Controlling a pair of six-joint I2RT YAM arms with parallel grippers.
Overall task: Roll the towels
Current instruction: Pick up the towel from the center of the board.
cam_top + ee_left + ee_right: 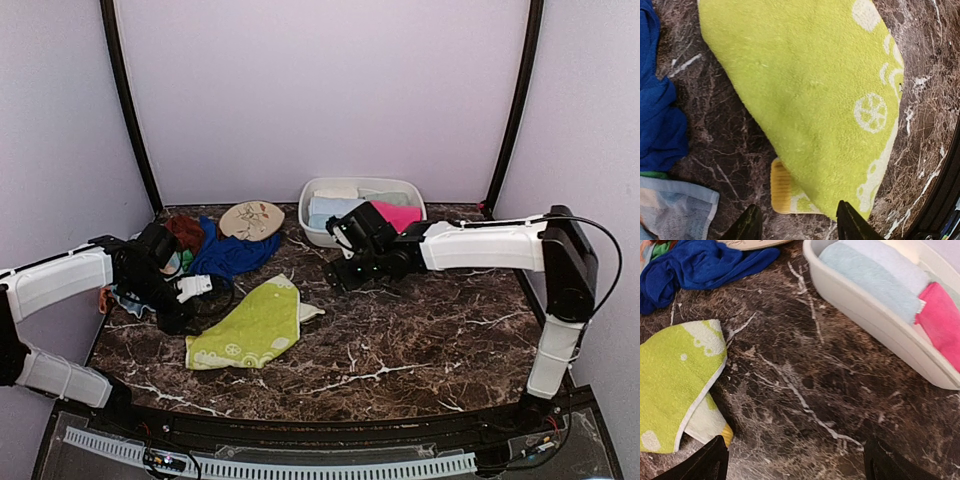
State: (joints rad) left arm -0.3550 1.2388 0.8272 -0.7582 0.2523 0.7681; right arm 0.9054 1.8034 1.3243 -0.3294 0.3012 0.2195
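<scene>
A yellow-green towel (255,325) with pale patches lies spread on the marble table, one corner folded under (782,192). My left gripper (203,290) hovers at its left edge, open, with nothing between the fingers; in the left wrist view the towel (810,100) fills the middle and the gripper (797,227) stands just off its near edge. My right gripper (340,275) hangs wide open over bare table between this towel (670,390) and the basin; in its own view the gripper (797,467) holds nothing. A royal blue towel (230,255) and a brown towel (185,230) lie heaped at the back left.
A white basin (312,232) at the back centre holds rolled pale blue (870,277) and pink (942,322) towels. An oval floral disc (250,220) lies beside the blue towel (690,265). A pale blue cloth (675,207) sits under my left arm.
</scene>
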